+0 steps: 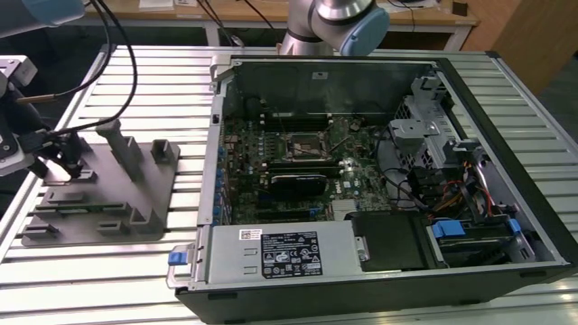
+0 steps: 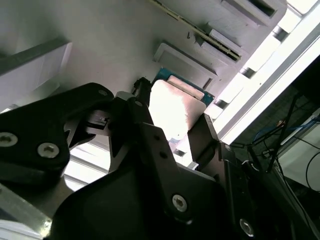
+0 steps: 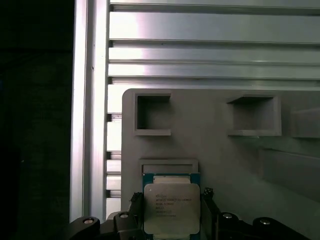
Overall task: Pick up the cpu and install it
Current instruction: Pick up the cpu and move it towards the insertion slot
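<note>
On the grey fixture plate (image 1: pixel 153 203), at the side away from the computer case (image 1: pixel 325 84), the gripper (image 1: pixel 59 160) is down low. Exterior view gives the layout: plate on the exterior view's left of the case, the two just apart, case open with its board exposed. First wrist view gives the detail: cpu (image 3: pixel 171 207) level over the plate, silver top up, green rim showing, two square pockets in the plate just beyond it. Can't tell if it touches the plate. Second wrist view, from low and close, shows black fingers (image 2: pixel 145 125) pressed on two opposite cpu edges, so the pincer is clamped on it. Plate and case sit on a slotted aluminium table (image 1: pixel 108 277). Arm base (image 1: pixel 336 24) stands behind the case, with wooden desks (image 1: pixel 235 10) beyond.
</note>
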Controlling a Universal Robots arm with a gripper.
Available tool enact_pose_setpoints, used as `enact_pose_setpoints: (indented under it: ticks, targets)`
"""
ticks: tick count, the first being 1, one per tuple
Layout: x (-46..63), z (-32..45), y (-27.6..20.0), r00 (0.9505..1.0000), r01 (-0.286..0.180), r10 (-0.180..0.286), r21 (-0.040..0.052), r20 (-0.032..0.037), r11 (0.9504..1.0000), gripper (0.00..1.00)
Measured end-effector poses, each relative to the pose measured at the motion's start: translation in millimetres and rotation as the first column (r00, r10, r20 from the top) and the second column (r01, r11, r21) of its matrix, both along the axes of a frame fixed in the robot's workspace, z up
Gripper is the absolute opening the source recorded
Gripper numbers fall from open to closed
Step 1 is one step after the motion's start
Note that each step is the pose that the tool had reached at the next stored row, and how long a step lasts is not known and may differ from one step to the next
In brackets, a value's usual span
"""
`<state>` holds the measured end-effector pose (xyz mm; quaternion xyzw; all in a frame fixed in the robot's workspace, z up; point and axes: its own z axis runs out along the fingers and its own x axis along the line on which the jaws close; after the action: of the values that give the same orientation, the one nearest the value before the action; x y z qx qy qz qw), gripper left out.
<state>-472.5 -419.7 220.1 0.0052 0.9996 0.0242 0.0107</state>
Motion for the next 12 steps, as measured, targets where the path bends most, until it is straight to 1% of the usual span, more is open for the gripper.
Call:
enact_pose_setpoints:
  ticks: [12]
  targets:
    - [0.0, 24.1, 0.0, 1.0, 0.0, 0.0, 0.0, 0.0001, 1.0, 0.54]
